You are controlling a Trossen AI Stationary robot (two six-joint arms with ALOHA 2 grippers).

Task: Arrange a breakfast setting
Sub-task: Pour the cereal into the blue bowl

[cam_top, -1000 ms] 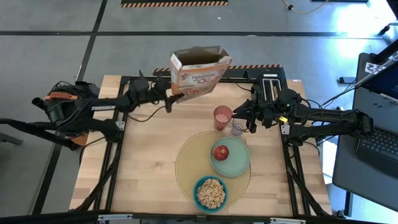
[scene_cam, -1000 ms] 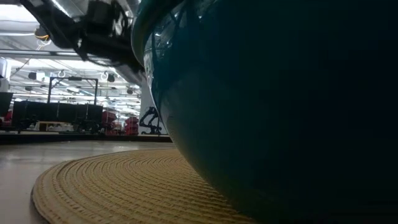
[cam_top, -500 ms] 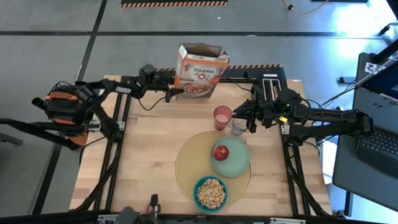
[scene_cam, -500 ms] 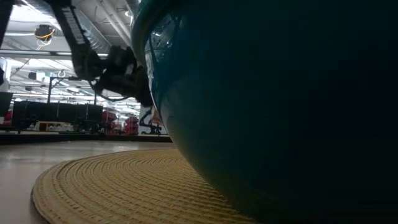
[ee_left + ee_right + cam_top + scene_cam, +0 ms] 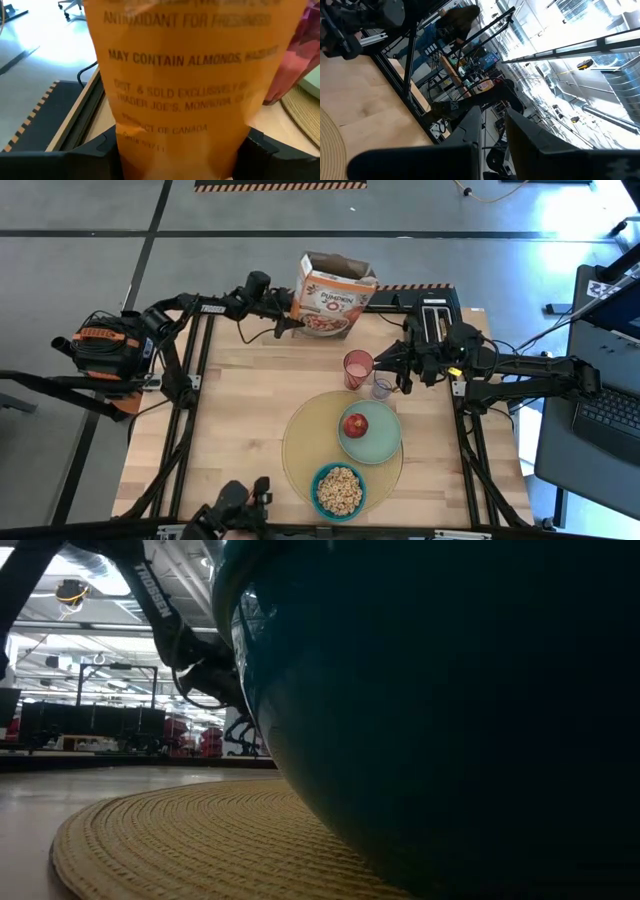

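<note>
An orange cereal box (image 5: 330, 292) with its top open stands upright at the table's far edge. My left gripper (image 5: 291, 318) is shut on it from its left. A round yellow placemat (image 5: 305, 445) carries a pale green plate (image 5: 380, 442) with a red apple (image 5: 355, 425) on it and a blue bowl (image 5: 338, 490) full of cereal. The bowl also fills the low view (image 5: 450, 720). A pink cup (image 5: 357, 367) and a small clear mug (image 5: 381, 389) stand just beyond the mat. My right gripper (image 5: 395, 379) is high above the table. Toast and spoon are out of view. My left gripper pinches the cereal box's narrow printed side (image 5: 180, 125) between its two fingers (image 5: 107, 150), one on each broad face. The fingers come level from the table's left. The box stays upright; I cannot tell whether its bottom rests on the table. My right gripper's fingers (image 5: 470, 125) stand close together high above the table, level from the table's right. They have nothing between them. The mug stands upright on the table.
A black frame (image 5: 440, 315) runs along the table's far and side edges. Bare wood (image 5: 240, 420) lies left of the mat. A dark shape (image 5: 235, 515) shows at the near edge. A laptop (image 5: 610, 415) sits off the table's right.
My left gripper has carried the cereal box toward the table's right and far edge and downward. The box has turned from tipped with its open top toward the camera to upright. A dark shape has come in at the near edge.
</note>
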